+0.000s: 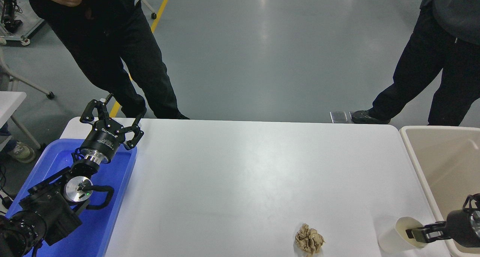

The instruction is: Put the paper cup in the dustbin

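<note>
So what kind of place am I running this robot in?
Most likely a robotics lab or industrial test floor, not a home: a smooth grey floor with a yellow line, a wheeled equipment cart, and people standing by a white table set with a dustbin.

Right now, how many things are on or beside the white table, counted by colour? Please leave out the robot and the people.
White: 1, the cup
Brown: 1, the paper ball
Blue: 1, the tray
Beige: 1, the dustbin
Total: 4
</note>
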